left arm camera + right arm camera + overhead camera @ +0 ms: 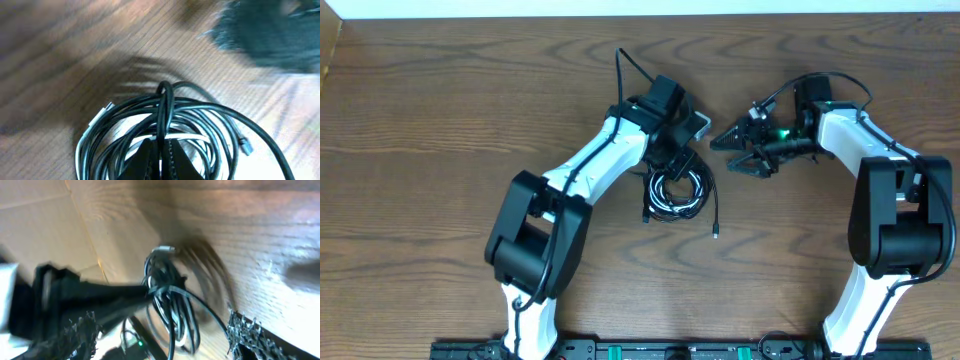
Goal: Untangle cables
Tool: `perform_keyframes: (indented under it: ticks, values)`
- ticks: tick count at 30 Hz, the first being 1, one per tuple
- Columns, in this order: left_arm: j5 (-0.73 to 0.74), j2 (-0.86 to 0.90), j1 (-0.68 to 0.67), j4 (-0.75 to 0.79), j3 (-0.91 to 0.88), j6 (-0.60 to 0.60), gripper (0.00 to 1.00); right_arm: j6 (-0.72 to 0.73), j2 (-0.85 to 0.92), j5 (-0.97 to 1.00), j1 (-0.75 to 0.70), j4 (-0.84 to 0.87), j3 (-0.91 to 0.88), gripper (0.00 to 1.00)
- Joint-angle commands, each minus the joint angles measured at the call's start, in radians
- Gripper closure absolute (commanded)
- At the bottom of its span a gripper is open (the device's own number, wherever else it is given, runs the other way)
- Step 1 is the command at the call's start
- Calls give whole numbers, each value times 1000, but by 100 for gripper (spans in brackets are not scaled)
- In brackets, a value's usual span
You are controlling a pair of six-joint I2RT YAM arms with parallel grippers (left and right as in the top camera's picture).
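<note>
The cables [676,192] lie as one coiled bundle of black cords and a white cord at the middle of the wooden table [440,120]. My left gripper [672,166] sits at the coil's top edge. In the left wrist view it [161,150] is shut on a black strand that crosses the coil [200,120]. My right gripper [730,153] hovers just right of the bundle, open and holding nothing. In the right wrist view its fingers [245,335] stand wide apart, and the cables [167,297] hang beyond them from the left gripper.
A loose black cord end with a small plug [716,232] trails to the lower right of the coil. The left arm's own thick cable [625,70] loops up behind its wrist. The table's far edge [640,16] runs along the top.
</note>
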Motion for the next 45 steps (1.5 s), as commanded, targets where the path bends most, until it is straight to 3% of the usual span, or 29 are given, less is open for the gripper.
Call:
perform_keyframes:
  ticks: [1,6,18,27,31,41,43,45]
  values:
    - [35,-37,0,2,-4,34,92,177,2,22,39,53,15,28]
    - [45,-38,0,3,-4,34,93,299,2,46,67,105,15,45]
    - [45,-27,0,-12,-5,34,93,315,2,142,118,127,14,61]
    - [45,30,-5,-12,-5,29,92,326,2,262,170,86,13,62]
    - [45,63,-10,-12,-5,29,87,337,2,309,204,86,13,62]
    - [-7,93,-8,-13,-6,29,83,405,2,417,227,87,13,79]
    - [-7,93,-8,-13,-6,29,83,405,2,427,227,87,13,77]
    - [-7,93,-8,-13,-6,29,77,411,2,431,226,89,13,71]
